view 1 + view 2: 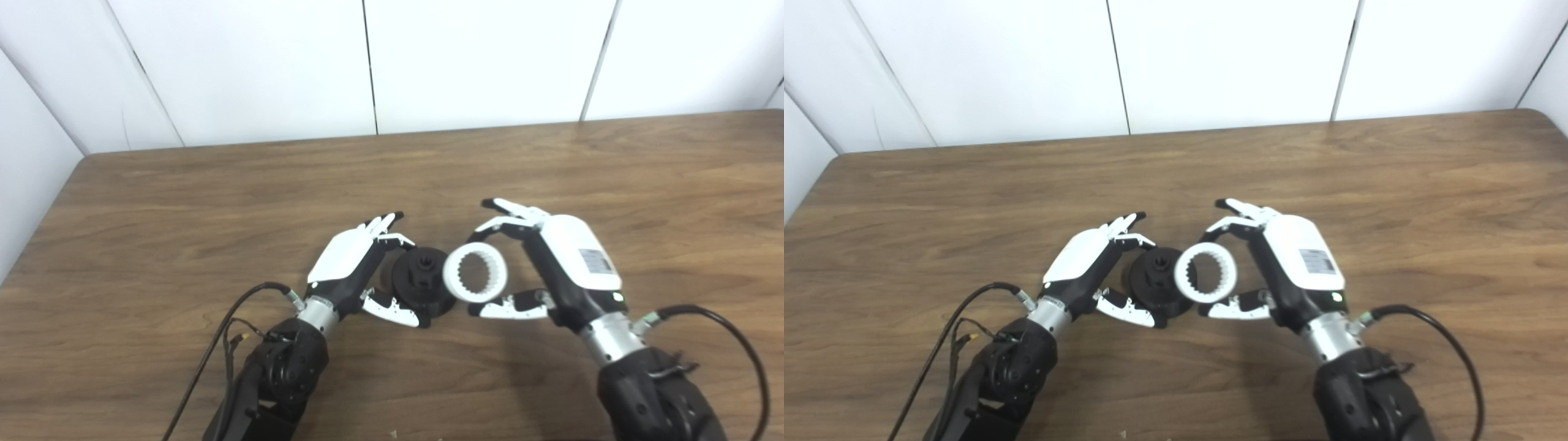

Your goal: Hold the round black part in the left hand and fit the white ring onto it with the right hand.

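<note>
Table [184, 196] w/ black part [422, 278] near centre, cupped by left hand [355, 263]. Right hand [551, 263] grasps ring [474, 272], raised near part's right edge.

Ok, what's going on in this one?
The left hand is cupped around the round black part on the wooden table. The right hand holds the white ring between fingers and thumb, its edge overlapping the black part. The ring is not yet fitted on.
</note>
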You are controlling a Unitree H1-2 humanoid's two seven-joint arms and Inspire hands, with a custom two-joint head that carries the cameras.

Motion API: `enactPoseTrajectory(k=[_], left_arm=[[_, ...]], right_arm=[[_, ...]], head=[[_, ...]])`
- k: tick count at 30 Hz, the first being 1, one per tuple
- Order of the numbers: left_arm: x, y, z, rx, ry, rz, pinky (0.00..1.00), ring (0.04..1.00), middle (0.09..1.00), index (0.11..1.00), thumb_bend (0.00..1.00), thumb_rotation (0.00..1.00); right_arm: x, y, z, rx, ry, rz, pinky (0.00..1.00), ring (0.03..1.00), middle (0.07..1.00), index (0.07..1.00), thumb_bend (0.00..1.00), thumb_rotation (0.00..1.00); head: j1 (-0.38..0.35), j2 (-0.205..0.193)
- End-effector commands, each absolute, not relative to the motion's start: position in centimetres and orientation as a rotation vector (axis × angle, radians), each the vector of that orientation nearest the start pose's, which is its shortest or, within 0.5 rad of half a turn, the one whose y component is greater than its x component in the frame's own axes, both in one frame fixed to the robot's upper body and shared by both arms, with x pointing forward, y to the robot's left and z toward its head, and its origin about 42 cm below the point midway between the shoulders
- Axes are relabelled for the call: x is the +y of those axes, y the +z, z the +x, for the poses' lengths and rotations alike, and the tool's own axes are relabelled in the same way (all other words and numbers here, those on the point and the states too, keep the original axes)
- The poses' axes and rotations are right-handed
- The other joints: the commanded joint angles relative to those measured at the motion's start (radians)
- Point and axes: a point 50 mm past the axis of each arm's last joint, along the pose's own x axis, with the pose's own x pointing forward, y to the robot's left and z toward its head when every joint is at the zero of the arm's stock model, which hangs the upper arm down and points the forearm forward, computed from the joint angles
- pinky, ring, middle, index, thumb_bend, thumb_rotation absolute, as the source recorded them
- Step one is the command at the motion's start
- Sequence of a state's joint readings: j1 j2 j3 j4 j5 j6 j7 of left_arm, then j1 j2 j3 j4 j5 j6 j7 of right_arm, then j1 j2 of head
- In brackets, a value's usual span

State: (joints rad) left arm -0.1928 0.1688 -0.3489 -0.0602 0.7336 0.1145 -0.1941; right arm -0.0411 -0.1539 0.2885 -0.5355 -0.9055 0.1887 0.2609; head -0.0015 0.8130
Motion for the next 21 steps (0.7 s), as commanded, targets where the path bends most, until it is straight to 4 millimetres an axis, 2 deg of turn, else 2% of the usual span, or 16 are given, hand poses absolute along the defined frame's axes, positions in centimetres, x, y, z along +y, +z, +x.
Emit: enactPoseTrajectory(k=[1,11,21], left_arm=[[14.9,16.4,33.3,-0.233,-0.382,0.961,1.00,1.000,1.000,0.625,0.93,0.30],[15.1,16.4,33.1,-0.229,-0.382,0.960,1.00,1.000,1.000,0.626,0.92,0.31],[14.8,16.5,32.9,-0.227,-0.385,0.951,1.00,1.000,1.000,0.628,0.92,0.31]], right_arm=[[-15.9,23.5,26.3,-0.449,0.194,-1.002,0.87,0.858,0.869,0.495,0.52,0.16],[-14.9,23.1,27.6,-0.418,0.223,-1.012,0.87,0.860,0.874,0.495,0.52,0.16],[-14.2,21.8,29.6,-0.389,0.234,-1.020,0.86,0.856,0.871,0.495,0.52,0.16]], head=[[0.002,0.001],[0.004,0.004],[0.008,0.009]])
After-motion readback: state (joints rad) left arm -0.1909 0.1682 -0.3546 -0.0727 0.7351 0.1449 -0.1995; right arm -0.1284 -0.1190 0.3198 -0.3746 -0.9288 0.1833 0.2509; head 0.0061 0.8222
